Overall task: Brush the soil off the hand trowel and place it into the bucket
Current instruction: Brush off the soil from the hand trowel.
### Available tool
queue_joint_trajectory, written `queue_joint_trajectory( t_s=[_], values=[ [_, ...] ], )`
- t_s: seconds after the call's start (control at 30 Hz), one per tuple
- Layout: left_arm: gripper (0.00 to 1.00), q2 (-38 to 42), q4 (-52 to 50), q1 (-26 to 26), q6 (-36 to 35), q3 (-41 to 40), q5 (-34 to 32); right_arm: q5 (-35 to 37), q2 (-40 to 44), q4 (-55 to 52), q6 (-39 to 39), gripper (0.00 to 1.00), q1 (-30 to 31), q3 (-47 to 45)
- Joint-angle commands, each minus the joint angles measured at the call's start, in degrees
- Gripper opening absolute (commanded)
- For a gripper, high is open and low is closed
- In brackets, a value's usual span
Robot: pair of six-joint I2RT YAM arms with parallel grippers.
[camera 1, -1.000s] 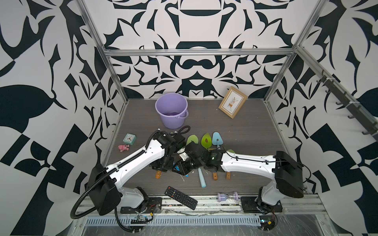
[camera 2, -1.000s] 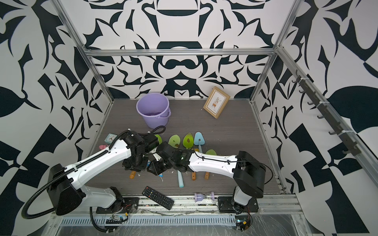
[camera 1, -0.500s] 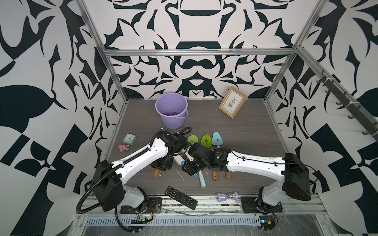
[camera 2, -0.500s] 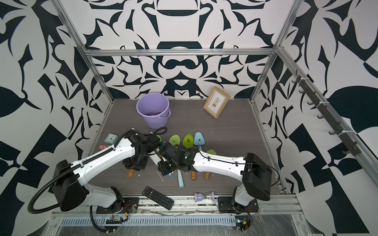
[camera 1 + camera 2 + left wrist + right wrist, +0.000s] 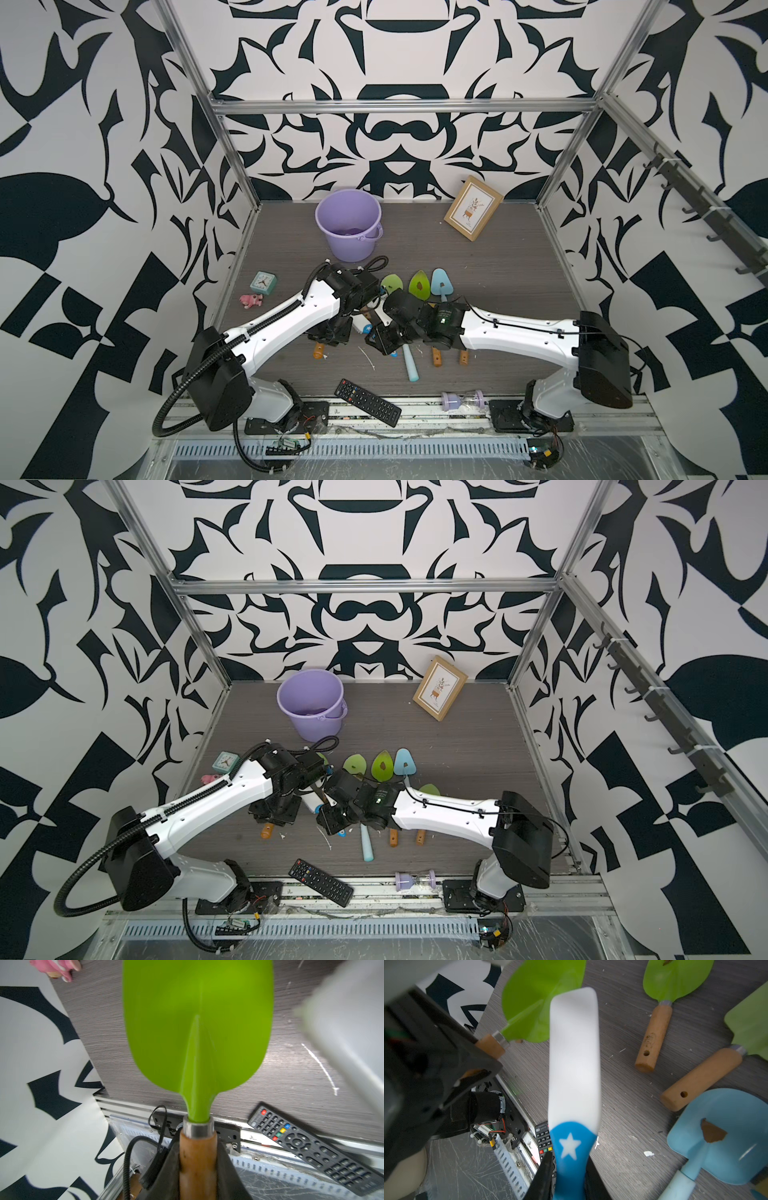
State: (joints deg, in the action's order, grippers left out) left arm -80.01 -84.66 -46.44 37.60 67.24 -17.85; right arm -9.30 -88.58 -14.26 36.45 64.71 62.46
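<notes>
Over the front of the counter [image 5: 511,266], our left claw [image 5: 197,1159] is clamped on the wooden handle of the green trowel [image 5: 197,1022], leaving the blade free for sweeping — our right claw [image 5: 569,1176] grips the white brush [image 5: 574,1053] just beside it. We see no soil on that blade; the bucket [image 5: 351,249] stands well behind.

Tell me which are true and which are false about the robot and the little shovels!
1. The left jaws hold a green trowel by its wooden handle. True.
2. The right jaws hold nothing. False: they grip a white tool with a blue star handle.
3. The bucket lies tipped over. False: it stands upright.
4. The blue trowel has a brown soil clump on its blade. True.
5. The remote sits inside the bucket. False: it lies at the table's front edge.
</notes>
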Motion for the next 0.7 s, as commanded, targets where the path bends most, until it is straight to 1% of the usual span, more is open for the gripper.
queue_joint_trajectory(
  t_s=[0.0,0.03,0.13,0.23,0.33,0.47,0.53,0.57,0.6,0.67],
  values=[
    [0.0,3.3,3.8,0.4,0.1,-0.7,4.1,0.7,4.7,4.2,2.1,0.0,-4.1,-3.6],
    [0.0,4.4,5.9,0.4,0.1,-1.2,4.3,0.3,5.8,4.8,2.5,0.0,-5.6,-4.7],
    [0.0,10.7,14.9,0.4,-1.3,-4.8,8.0,1.1,10.0,3.8,2.0,0.0,-8.9,-6.3],
    [0.0,14.6,20.1,1.3,0.2,-7.0,11.2,1.8,13.2,1.8,1.0,0.0,-11.2,-6.5],
    [0.0,17.8,26.1,3.7,0.4,-8.9,18.8,0.2,14.7,2.5,0.8,0.0,-13.0,-6.8],
    [0.0,25.5,41.4,7.1,0.7,-15.6,31.5,-1.9,14.9,4.5,1.2,0.0,-13.0,-7.1],
    [0.0,28.2,45.4,9.0,1.5,-17.7,35.5,-3.5,15.5,7.7,1.9,0.0,-13.1,-8.1],
    [0.0,29.7,49.2,10.2,1.9,-19.6,38.5,-4.2,15.7,9.6,2.3,0.0,-13.0,-8.7],
    [0.0,30.9,52.9,11.7,3.5,-21.8,41.2,-5.3,15.7,11.2,2.7,0.0,-13.1,-8.8],
    [0.0,32.2,60.3,15.5,6.3,-25.6,49.3,-6.8,15.8,13.9,3.3,0.0,-13.2,-8.9]
  ],
)
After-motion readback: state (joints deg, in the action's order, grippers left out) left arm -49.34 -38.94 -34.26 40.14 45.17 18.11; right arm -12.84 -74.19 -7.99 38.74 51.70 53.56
